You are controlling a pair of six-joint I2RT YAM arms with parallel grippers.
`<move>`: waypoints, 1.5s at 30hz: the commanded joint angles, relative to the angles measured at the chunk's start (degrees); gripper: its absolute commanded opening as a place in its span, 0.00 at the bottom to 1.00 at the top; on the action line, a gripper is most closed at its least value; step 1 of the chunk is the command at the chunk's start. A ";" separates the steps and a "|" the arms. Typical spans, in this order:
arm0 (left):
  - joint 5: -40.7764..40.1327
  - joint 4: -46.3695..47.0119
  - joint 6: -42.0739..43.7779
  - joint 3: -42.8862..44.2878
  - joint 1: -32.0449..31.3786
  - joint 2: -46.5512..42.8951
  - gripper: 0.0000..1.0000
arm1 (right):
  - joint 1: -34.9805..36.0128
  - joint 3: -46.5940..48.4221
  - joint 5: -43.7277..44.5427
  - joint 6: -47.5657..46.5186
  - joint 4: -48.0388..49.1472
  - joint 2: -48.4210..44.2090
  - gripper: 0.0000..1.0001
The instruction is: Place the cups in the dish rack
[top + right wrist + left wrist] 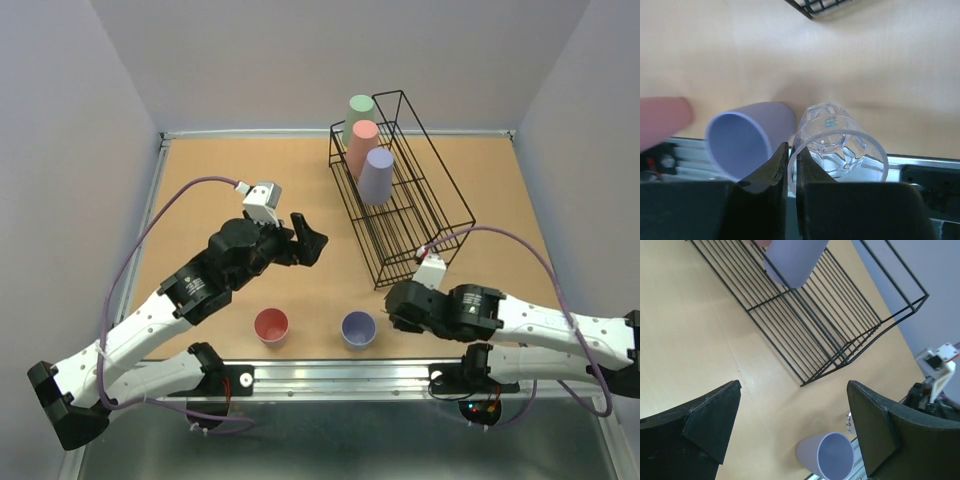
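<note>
A: At the near edge of the surface (200, 190), the right fingers (786, 165) are clamped on the clear cup (840, 145) at its rim, with a lavender cup (740, 140) just beside.

B: I'd lift straight up first, then carry it to the rack (385, 235), far right. The left fingers (308, 238) gape, empty.

3 cups (363, 145) in dish rack (390, 230) at back right, 2 cups (271, 325) in front

Plain pale lilac-grey walls (300, 60) close in the table (230, 170) on three sides. Its top is tan board with a thin light rim. A silver rail (330, 375) runs along the near edge, above a dull grey surface (350, 445). The light is soft and even.
</note>
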 commanded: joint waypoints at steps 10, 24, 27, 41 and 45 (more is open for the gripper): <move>14.01 10.73 -0.74 19.40 -0.56 9.16 0.99 | 0.19 23.35 12.73 -4.56 -1.68 -16.20 0.00; 29.59 53.79 -28.34 6.93 -0.56 16.29 0.99 | 0.19 22.47 7.28 -18.37 29.10 -25.00 0.00; 29.67 59.60 -31.16 6.12 -0.64 17.33 0.99 | 0.19 21.16 7.01 -18.29 32.18 -25.18 0.00; 30.90 63.65 -34.33 8.58 -3.89 23.84 0.99 | 0.19 19.48 9.21 -20.22 39.04 -23.34 0.00; 31.34 65.76 -34.85 8.76 -4.34 24.72 0.99 | 0.19 19.48 9.56 -20.92 39.48 -22.55 0.00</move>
